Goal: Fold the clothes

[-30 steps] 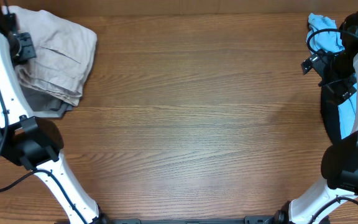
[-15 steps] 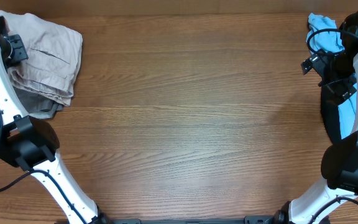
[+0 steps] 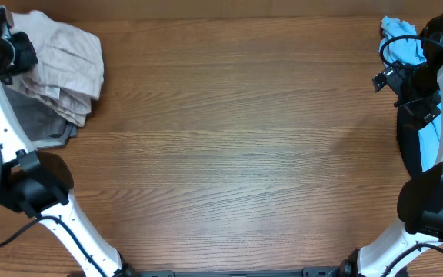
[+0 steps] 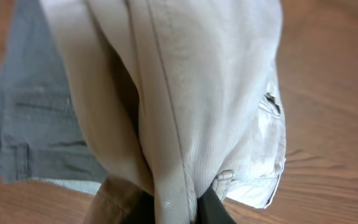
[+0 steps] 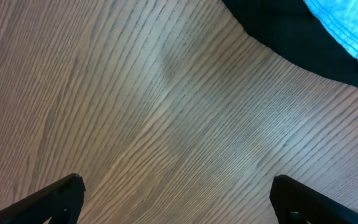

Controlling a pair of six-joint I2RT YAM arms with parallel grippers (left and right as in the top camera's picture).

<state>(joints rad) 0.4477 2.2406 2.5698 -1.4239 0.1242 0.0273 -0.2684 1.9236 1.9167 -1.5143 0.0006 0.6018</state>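
A: Let us begin at the left. What is the left tool doing?

B: Its 2 fingers are pressed together on a ridge of the beige shorts. In the left wrist view the cloth comes out from between them and spreads away, so the tool is clamped on the shorts.

A: And where are the shorts?

B: At the far left corner of the surface. They are gathered in several layers, and their lower edge lies over a grey garment that is flat under them. The pinched part is lifted off the surface.

A: Are they folded, in your opinion?

B: Partly, I think. The layers show at least 1 fold, and a pocket opening faces up. But the edges are not in line and the bundle looks loose, so I would not call it finished.

A: The middle?

B: Only bare wood there.

A: And the right side?

B: The right tool has its fingers wide apart and holds nothing; it hangs over bare wood. Near it, at the far right, is a blue cloth with something dark just beside it. I cannot tell what the dark thing is.

A: So what is left?

B: I judge that the shorts must be laid down flat, the edges matched, and then released.
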